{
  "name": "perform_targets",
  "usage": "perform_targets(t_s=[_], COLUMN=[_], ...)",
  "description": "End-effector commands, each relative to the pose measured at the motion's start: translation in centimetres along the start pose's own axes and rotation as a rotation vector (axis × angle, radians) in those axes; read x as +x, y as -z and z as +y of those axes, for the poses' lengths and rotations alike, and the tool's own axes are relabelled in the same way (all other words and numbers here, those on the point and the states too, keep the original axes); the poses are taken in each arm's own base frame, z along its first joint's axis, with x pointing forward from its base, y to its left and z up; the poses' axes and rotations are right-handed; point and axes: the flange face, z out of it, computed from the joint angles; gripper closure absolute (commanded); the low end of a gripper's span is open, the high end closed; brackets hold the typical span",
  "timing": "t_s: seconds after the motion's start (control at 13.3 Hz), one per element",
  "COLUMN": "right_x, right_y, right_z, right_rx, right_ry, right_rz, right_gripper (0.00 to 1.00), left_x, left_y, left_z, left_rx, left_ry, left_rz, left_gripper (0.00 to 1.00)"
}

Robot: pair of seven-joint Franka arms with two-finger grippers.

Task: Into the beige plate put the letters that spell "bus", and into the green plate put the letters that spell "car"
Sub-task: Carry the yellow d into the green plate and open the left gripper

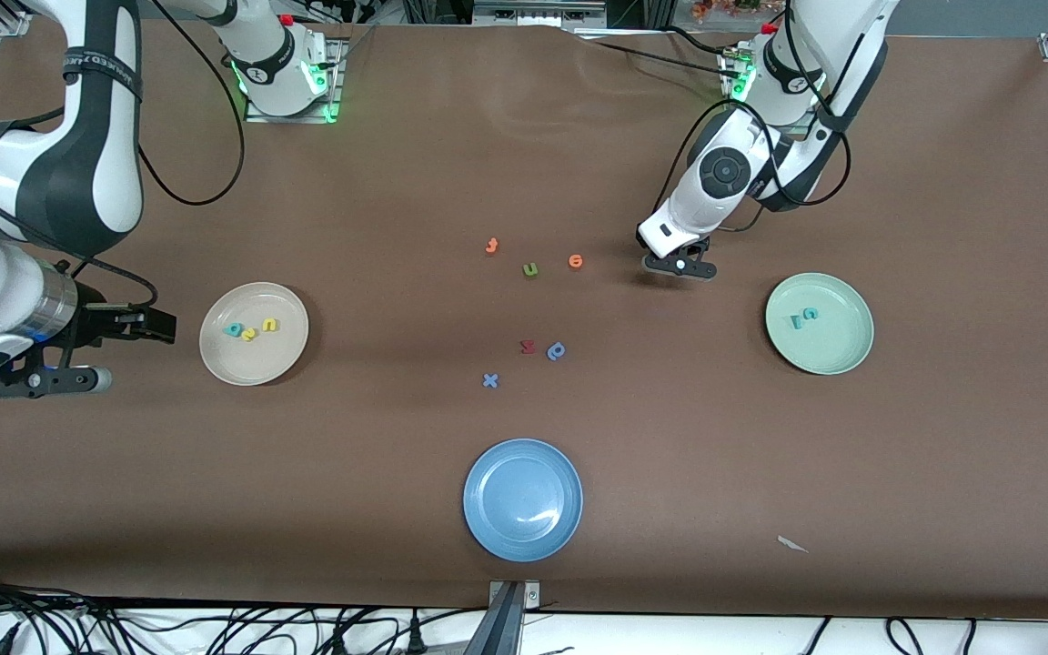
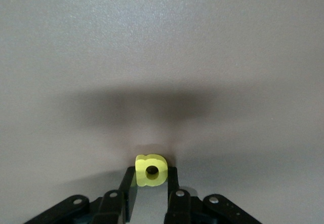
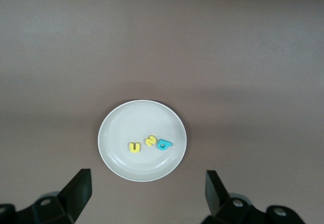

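My left arm reaches down from its base, wrist bent low, with the left gripper (image 1: pixel 680 266) just above the table; its fingers (image 2: pixel 173 183) are closed on the yellow "a" (image 2: pixel 151 171). My right arm waits, folded; the right gripper (image 1: pixel 146 326) points down, jaws spread wide, holding nothing.

Both arms are glossy white with black joint bands, looping black cables, green-lit bases and black grippers.

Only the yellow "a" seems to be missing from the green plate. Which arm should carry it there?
Probably the left: the left gripper is shut on the yellow "a", beside the green plate. The right gripper waits open near the beige plate.
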Motion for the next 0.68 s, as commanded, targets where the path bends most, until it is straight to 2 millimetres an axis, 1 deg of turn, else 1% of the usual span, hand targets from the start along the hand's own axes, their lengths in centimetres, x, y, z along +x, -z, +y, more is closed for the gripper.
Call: perform_targets(t_s=[0.0,0.08,0.15,0.23,0.3,0.38,0.45,0.6], right_x=[-0.4,-0.5,-0.6,-0.5,-0.2,-0.3,-0.2,0.0], right_y=[0.7,0.7,0.6,1.3,2.5,2.6,3.0,2.8], right_z=[-0.8,-0.9,-1.0,-1.5,-2.2,-2.2,-2.0,-1.7], right_rx=[0.024,0.024,0.027,0.038,0.041,0.038,0.037,0.05], right_ry=[-0.018,-0.023,-0.052,-0.079,-0.083,-0.093,-0.108,-0.101], right_rz=[-0.008,-0.011,-0.023,-0.009,0.009,-0.004,-0.006,-0.029], right_gripper=[0.0,0.0,0.0,0.0,0.0,0.0,0.0,0.0], left_x=[0.1,0.7,2.4,3.7,4.6,5.4,6.0,6.4], left_y=[0.3,1.4,3.7,5.6,6.9,7.8,8.8,9.7], left_z=[0.0,-1.2,-4.0,-6.4,-9.3,-12.1,-14.0,-16.4], left_rx=[0.021,0.05,0.097,0.126,0.143,0.152,0.159,0.175], left_ry=[-0.043,-0.062,-0.111,-0.144,-0.159,-0.178,-0.199,-0.196], left_rz=[0.021,0.029,0.061,0.085,0.093,0.101,0.11,0.086], left_gripper=[0.87,0.88,0.89,0.91,0.94,0.94,0.94,0.94])
